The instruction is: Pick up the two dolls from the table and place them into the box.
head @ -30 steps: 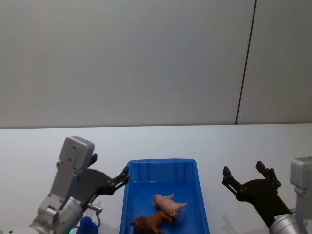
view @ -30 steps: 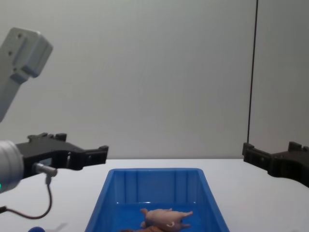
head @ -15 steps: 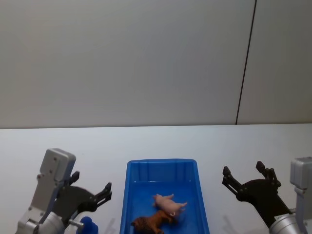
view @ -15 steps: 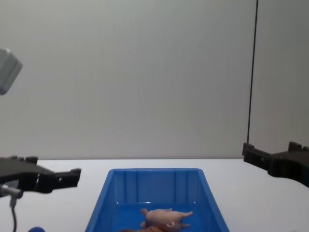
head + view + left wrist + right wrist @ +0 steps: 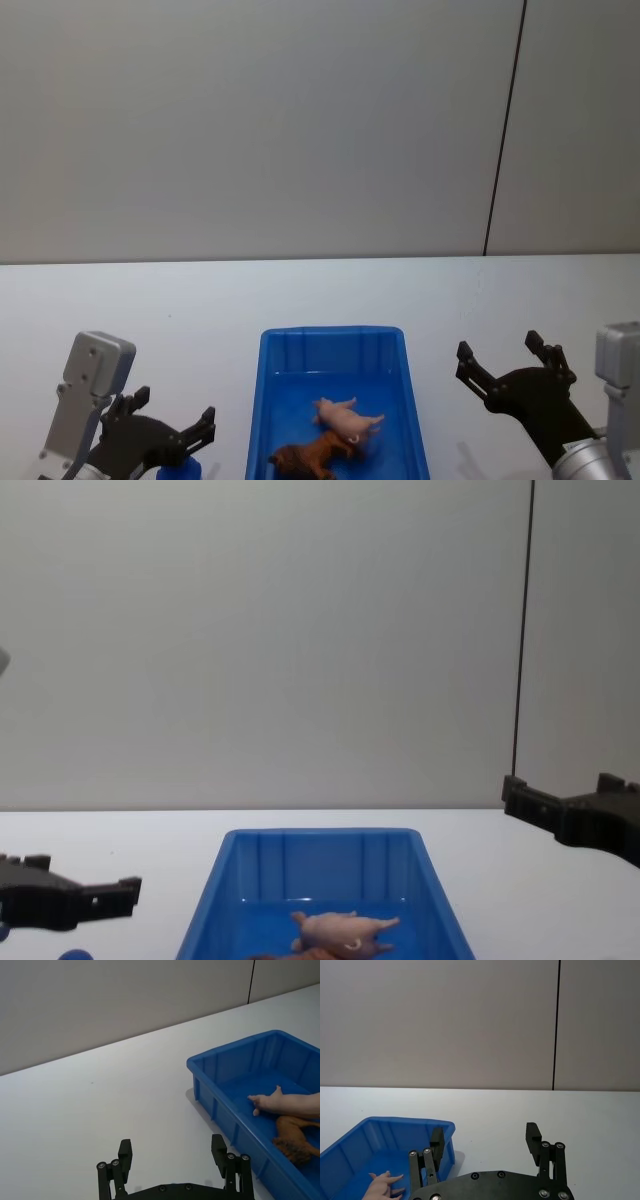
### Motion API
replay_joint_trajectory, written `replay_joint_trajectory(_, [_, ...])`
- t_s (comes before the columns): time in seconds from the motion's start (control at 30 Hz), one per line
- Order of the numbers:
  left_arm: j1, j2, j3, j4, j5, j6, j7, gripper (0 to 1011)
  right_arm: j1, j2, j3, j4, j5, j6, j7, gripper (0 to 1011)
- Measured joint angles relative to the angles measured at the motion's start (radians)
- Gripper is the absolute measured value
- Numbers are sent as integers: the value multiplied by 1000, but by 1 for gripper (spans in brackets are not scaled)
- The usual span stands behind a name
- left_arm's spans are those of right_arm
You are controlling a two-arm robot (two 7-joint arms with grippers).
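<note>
On the flat white desk [image 5: 300,290] the bright blue plastic box [image 5: 335,345] holds both dolls: pale pink pig [image 5: 347,416] and reddish-brown animal [image 5: 315,455]. My left pincer [image 5: 172,432] and right pincer [image 5: 505,368] flank it, spread wide, holding nothing.

A plain pale grey wall [image 5: 250,130] forms the whole background, meeting the far edge of the work surface in a straight horizontal line. A thin dark vertical seam [image 5: 505,125] runs down the wall toward its right side, reaching from the upper edge of view to the wall's foot. A small blue rounded object [image 5: 72,954] lies low down, well left of the seam, only its top visible; its form cannot be determined.
</note>
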Motion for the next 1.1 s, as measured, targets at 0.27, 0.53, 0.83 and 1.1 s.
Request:
replay_joint_trajectory(0.27, [9, 1, -3, 28, -21, 5, -26, 1002, 0, 0, 0, 0, 0, 0, 0, 1001])
replay_joint_trajectory(0.53, [8, -6, -3, 66, -31, 7, -55, 970, 0, 0, 0, 0, 0, 0, 0, 1001])
replay_joint_trajectory(0.83, [0, -15, -2, 106, -32, 13, -91, 745, 0, 0, 0, 0, 0, 0, 0, 1001])
replay_joint_trajectory(1.1, [-6, -21, -2, 130, -31, 13, -114, 468, 0, 0, 0, 0, 0, 0, 0, 1001])
